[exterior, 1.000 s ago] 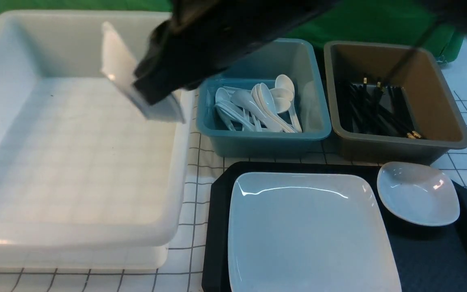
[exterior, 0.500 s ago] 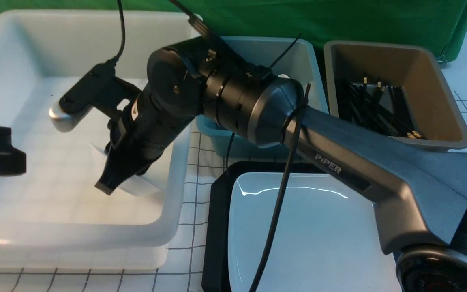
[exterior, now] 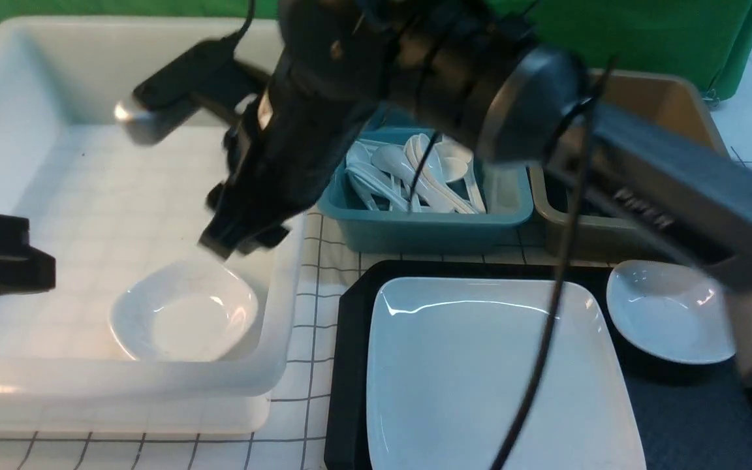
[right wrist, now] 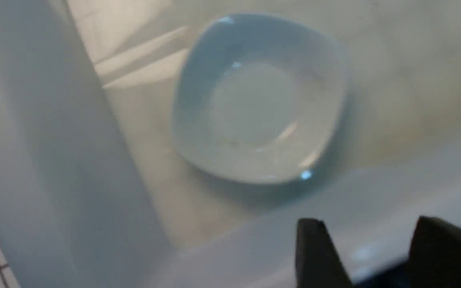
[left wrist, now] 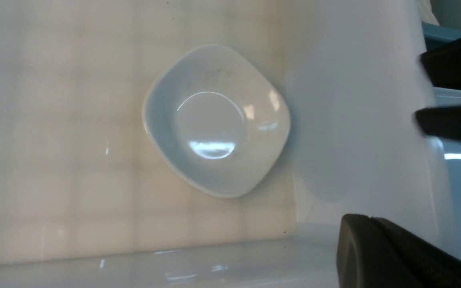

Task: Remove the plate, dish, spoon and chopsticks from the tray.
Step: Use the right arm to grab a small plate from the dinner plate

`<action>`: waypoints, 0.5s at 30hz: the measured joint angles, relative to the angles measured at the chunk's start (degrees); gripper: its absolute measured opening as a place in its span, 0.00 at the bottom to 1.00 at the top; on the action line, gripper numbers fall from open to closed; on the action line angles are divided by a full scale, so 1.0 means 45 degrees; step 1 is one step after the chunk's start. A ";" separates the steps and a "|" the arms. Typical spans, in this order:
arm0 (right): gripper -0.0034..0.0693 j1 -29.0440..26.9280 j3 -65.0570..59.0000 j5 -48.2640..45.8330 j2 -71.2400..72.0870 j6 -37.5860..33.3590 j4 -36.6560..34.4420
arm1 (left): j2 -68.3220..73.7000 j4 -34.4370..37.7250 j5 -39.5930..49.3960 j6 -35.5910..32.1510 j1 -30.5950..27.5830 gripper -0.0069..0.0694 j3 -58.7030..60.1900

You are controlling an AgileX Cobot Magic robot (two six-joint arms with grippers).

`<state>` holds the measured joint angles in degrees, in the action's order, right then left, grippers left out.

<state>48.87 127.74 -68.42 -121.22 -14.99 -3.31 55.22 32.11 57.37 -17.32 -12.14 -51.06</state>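
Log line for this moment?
right gripper open above small deep white dish in white tub | left gripper shut | large white plate on black tray

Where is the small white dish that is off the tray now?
Front view, robot's left: the small dish lies in the near right corner of the white tub, below the open right gripper and left of the tray.

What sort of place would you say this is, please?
Likely a staged dish-clearing station in a robot lab, not a real canteen: a tray with a plate sits by a bin of spoons and a tub holding a dish, all before a green backdrop.
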 joint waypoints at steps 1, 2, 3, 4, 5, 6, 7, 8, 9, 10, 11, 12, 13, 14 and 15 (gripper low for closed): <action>0.35 -0.0345 -0.0151 -0.0059 0.0514 0.0140 0.0176 | 0.0000 0.0324 -0.0083 -0.0133 0.0215 0.09 0.0000; 0.28 -0.0658 -0.0346 -0.0082 0.0939 0.0270 0.0326 | 0.0000 0.0599 -0.0137 -0.0196 0.0381 0.09 0.0000; 0.22 -0.0997 -0.0598 -0.0082 0.1388 0.0374 0.0418 | 0.0000 0.0851 -0.0254 -0.0299 0.0733 0.09 0.0000; 0.14 -0.1546 -0.1104 -0.0071 0.2083 0.0490 0.0506 | 0.0000 0.1172 -0.0491 -0.0409 0.1176 0.09 0.0000; 0.11 -0.1838 -0.1521 -0.0080 0.2563 0.0529 0.0533 | 0.0000 0.1306 -0.0691 -0.0457 0.1590 0.09 0.0000; 0.09 -0.2543 -0.2280 -0.0092 0.3291 0.0605 0.0590 | 0.0000 0.1540 -0.1042 -0.0458 0.2300 0.09 0.0000; 0.08 -0.2646 -0.2563 -0.0092 0.3417 0.0626 0.0590 | 0.0000 0.1558 -0.1170 -0.0445 0.2554 0.09 0.0000; 0.10 -0.3405 -0.3645 -0.0092 0.4358 0.0636 0.0617 | 0.0014 0.1672 -0.1654 -0.0386 0.3516 0.09 0.0000; 0.11 -0.3732 -0.3982 -0.0117 0.4583 0.0636 0.0630 | 0.0024 0.1705 -0.1798 -0.0388 0.3803 0.09 0.0000; 0.16 -0.4514 -0.5196 -0.0148 0.5302 0.0638 0.0646 | 0.0124 0.1744 -0.2346 -0.0298 0.4852 0.09 0.0000; 0.20 -0.4952 -0.5916 -0.0165 0.5663 0.0638 0.0658 | 0.0262 0.1772 -0.2759 -0.0133 0.5618 0.09 0.0000; 0.25 -0.5486 -0.6828 -0.0185 0.6036 0.0626 0.0736 | 0.0452 0.1783 -0.3184 -0.0028 0.6399 0.09 0.0000; 0.32 -0.5982 -0.7743 -0.0185 0.6330 0.0592 0.0736 | 0.0660 0.1783 -0.3538 0.0040 0.7174 0.09 0.0000; 0.39 -0.6432 -0.8640 -0.0115 0.6531 0.0454 0.0736 | 0.0976 0.1745 -0.3946 0.0088 0.7930 0.09 -0.0028; 0.47 -0.6891 -0.9672 0.0070 0.6668 0.0224 0.0736 | 0.1454 0.1559 -0.4380 0.0122 0.8658 0.09 -0.0093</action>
<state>17.86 84.21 -68.10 -91.21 -13.98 0.00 61.76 39.13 37.66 -16.77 26.82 -51.48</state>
